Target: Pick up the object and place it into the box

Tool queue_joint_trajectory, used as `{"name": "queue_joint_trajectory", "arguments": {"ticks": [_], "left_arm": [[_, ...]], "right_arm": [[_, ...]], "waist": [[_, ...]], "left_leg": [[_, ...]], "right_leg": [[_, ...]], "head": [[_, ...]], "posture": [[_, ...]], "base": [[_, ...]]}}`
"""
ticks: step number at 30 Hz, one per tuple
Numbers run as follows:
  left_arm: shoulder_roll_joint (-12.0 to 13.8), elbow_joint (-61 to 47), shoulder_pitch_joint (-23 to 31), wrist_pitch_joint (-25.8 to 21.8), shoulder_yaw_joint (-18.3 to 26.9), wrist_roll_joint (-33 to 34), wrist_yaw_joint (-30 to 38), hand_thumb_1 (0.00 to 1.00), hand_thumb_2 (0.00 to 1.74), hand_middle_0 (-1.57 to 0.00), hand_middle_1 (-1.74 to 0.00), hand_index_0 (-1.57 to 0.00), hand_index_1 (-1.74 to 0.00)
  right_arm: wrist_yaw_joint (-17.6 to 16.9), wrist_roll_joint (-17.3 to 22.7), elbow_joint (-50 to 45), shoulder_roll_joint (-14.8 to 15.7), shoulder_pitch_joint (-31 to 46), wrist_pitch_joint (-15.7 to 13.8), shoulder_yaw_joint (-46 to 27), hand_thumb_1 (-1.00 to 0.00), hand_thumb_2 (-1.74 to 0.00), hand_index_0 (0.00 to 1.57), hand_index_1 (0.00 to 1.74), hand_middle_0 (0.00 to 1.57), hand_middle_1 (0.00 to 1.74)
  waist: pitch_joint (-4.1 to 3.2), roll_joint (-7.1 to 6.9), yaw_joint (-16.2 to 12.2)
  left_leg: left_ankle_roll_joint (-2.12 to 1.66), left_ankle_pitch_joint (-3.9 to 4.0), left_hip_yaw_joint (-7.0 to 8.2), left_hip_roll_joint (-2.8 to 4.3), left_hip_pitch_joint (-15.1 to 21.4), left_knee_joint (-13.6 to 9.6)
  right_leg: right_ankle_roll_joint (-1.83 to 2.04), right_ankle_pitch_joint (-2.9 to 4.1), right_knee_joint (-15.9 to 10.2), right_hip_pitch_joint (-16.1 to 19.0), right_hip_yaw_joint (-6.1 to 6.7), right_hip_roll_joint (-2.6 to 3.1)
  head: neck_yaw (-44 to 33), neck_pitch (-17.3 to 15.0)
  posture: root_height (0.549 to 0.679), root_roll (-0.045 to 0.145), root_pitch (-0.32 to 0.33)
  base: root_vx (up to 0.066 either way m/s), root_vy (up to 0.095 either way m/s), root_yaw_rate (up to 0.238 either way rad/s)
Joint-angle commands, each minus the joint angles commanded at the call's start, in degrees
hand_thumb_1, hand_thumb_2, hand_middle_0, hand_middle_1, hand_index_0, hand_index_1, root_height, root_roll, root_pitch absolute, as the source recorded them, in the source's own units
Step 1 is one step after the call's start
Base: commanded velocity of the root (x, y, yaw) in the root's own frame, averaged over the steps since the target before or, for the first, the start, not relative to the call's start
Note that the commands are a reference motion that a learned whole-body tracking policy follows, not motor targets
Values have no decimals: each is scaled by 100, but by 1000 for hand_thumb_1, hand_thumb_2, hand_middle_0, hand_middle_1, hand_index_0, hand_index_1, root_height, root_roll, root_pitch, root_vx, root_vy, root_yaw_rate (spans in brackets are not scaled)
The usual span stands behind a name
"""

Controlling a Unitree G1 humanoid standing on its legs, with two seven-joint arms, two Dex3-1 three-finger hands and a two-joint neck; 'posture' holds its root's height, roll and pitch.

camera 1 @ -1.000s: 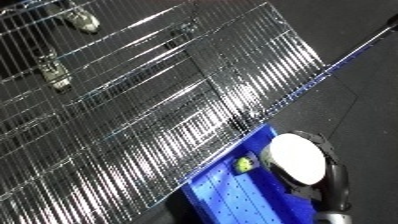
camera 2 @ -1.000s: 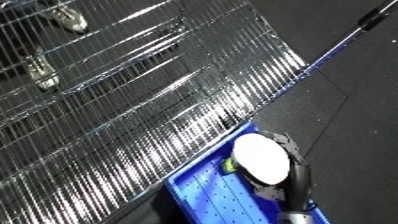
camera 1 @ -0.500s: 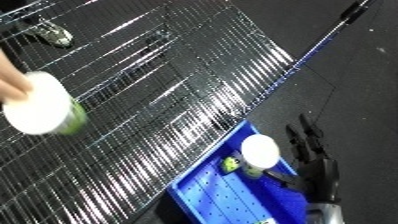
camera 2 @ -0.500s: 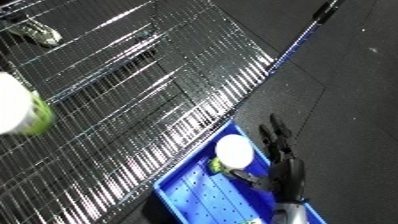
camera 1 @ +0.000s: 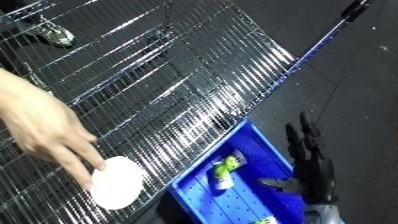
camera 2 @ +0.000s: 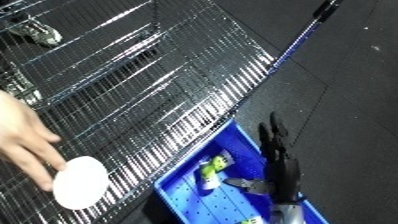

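Fingers (camera 1: 305, 145) of the right hand (camera 1: 313, 172) are standing straight and spread, holding nothing, hovering over the right wall of the blue bin (camera 1: 202, 177), where a small green-and-white object (camera 1: 226, 171) is already lying, so one placement looks done. To the left, on the wire-grid surface (camera 1: 178, 75), a person's hand (camera 1: 40, 127) is touching a white round object (camera 1: 115, 182), probably next to pick.

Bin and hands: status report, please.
Right hand open above blue bin. Left hand not in view. Bottle lies in bin. Person's hand setting white-capped object on wire rack.
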Motion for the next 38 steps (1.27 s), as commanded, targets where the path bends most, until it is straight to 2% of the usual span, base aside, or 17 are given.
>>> {"name": "queue_joint_trajectory", "arguments": {"ticks": [4, 10, 15, 19, 26, 31, 38], "left_arm": [[12, -36, -43, 51, -67, 48, 61, 1000, 1740, -1570, -1740, -1570, -1740], [65, 12, -158, 164, -86, 166, 124, 1000, 1740, -1570, -1740, -1570, -1740], [74, 50, -109, 264, -39, 231, 38, 1000, 1740, -1570, -1740, -1570, -1740], [90, 24, -48, 338, -18, 271, -29, 1000, 1740, -1570, -1740, -1570, -1740], [121, -9, -11, 479, -5, 301, -134, 1000, 1740, -1570, -1740, -1570, -1740], [130, 11, -25, 604, -32, 366, -207, 1000, 1740, -1570, -1740, -1570, -1740], [171, 8, 2, 698, -47, 384, -251, 1000, 1740, -1570, -1740, -1570, -1740]], "right_arm": [[163, -305, -330, 41, -80, 235, 219, 0, 0, 0, 0, 0, 0], [462, -557, -780, 63, -295, 708, 625, 0, 0, 0, 0, 0, 0], [721, -736, -961, 64, -393, 1008, 894, 0, 0, 0, 0, 0, 0], [925, -869, -1023, 65, -458, 1219, 1054, 0, 0, 0, 0, 0, 0], [1036, -1060, -996, 50, -623, 1491, 1267, 0, 0, 0, 0, 0, 0], [1060, -1128, -902, 41, -747, 1668, 1342, 0, 0, 0, 0, 0, 0], [974, -1186, -785, 53, -881, 1739, 1399, 0, 0, 0, 0, 0, 0]], "waist": [[-4, -48, 82], [-49, -168, 268], [-95, -222, 419], [-130, -244, 527], [-162, -279, 713], [-156, -294, 825], [-120, -266, 922]], "left_leg": [[-4, -5, -53, 2, -70, 95], [38, -103, -162, -9, -236, 269], [57, -155, -226, -24, -317, 453], [63, -187, -260, -53, -328, 538], [74, -223, -311, -83, -310, 642], [78, -235, -348, -106, -317, 734], [103, -257, -370, -134, -357, 880]], "right_leg": [[-6, -26, 39, 17, -50, -30], [-13, -76, 170, -28, -155, -58], [-22, -135, 300, -32, -231, -101], [-16, -170, 349, -3, -283, -137], [-16, -236, 470, 41, -397, -205], [-12, -274, 606, 41, -467, -251], [-17, -314, 817, -28, -528, -311]], "head": [[-787, -186], [-1471, -449], [-1903, -686], [-1988, -786], [-2191, -925], [-2272, -1000], [-2178, -960]], "posture": [[642, 98, 31], [638, 90, 28], [636, 85, 21], [635, 82, 14], [632, 77, 1], [629, 73, -11], [624, 71, -26]], "base": [[24, -50, 84], [28, -71, 98], [58, -44, 116], [62, -30, 130], [52, -24, 141], [53, -20, 160], [38, 2, 120]]}}
